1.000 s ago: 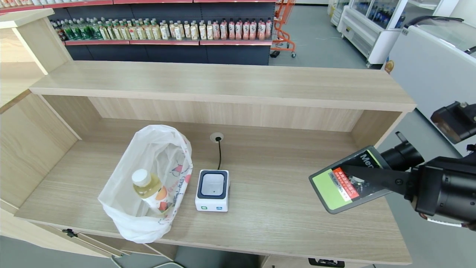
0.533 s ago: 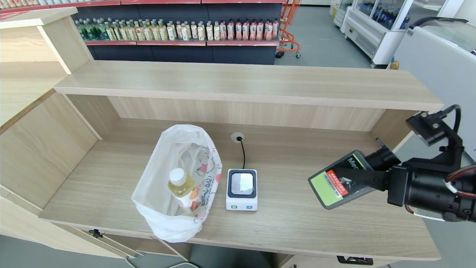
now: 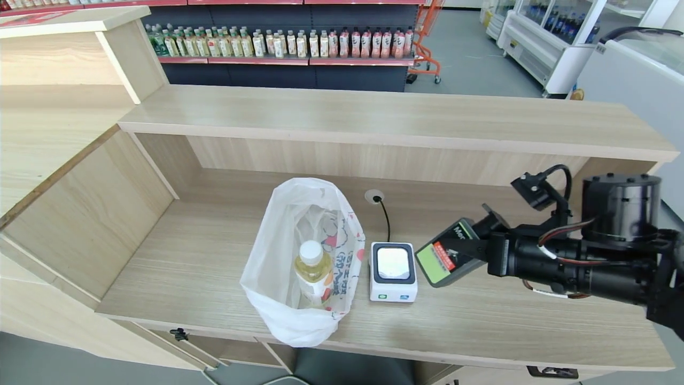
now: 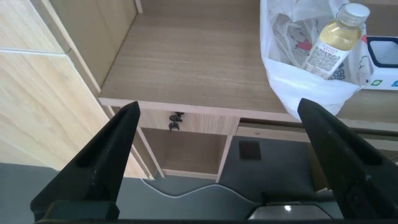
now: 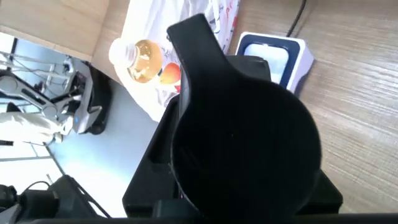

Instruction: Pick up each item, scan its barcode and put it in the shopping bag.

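Pack point(image 3: 446, 252) is up in the air, pinched in the right gripper point(image 3: 460, 247), whose fingers press on its two flat faces, one dark finger lying across the labelled side. It hangs above the counter point(image 3: 507, 321), just to the right of the scanner point(image 3: 394, 271), its lower corner close to the scanner's right edge but clear of it. Its long axis runs out from the gripper, slanting down and leftward toward the scanner, so the free end leads. The green label point(image 3: 432, 264) faces up and forward, while the scanner's window looks straight up. Where the barcode sits cannot be told from here; if it is on the labelled face, the wrist will likely need to roll it downward once the pack is over the glass. And here is the line that matters: scanner lies directly left of the pack, and the bag point(image 3: 278, 278) stands just beside the scanner on its far left side, mouth open, a bottle point(image 3: 312, 267) already upright inside. So it looks like one leftward path, scanner first, bag after. The right arm is plainly the nearer one. The left gripper point(image 4: 217, 107) hangs in front of the counter's front edge on the bag's side, fingers spread wide and empty, well apart from the pack.
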Available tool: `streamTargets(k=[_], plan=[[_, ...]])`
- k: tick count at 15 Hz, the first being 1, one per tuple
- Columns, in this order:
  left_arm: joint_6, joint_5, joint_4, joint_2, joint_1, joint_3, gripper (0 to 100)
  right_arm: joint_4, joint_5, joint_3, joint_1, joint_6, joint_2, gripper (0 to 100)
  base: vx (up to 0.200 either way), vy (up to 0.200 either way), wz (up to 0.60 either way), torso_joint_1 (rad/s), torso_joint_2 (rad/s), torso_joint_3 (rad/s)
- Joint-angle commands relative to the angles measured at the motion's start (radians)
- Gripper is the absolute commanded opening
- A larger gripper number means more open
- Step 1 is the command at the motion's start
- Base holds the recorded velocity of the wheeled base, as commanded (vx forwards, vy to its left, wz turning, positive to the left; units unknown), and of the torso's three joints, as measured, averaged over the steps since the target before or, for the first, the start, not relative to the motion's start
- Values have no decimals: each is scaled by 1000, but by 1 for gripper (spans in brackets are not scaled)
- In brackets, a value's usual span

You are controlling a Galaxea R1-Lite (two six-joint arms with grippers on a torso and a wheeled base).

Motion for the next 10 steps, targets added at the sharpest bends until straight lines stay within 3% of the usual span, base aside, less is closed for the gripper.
streamTargets(k=[1,10], plan=[[0,0,-1,2,1,0,100,-30,-1,-17,-15,-36,144,0,0,0,0,0,0,0],[-2,0,-1,2,1,0,100,-74,0,-133,14,-34,293,0,0,0,0,0,0,0]])
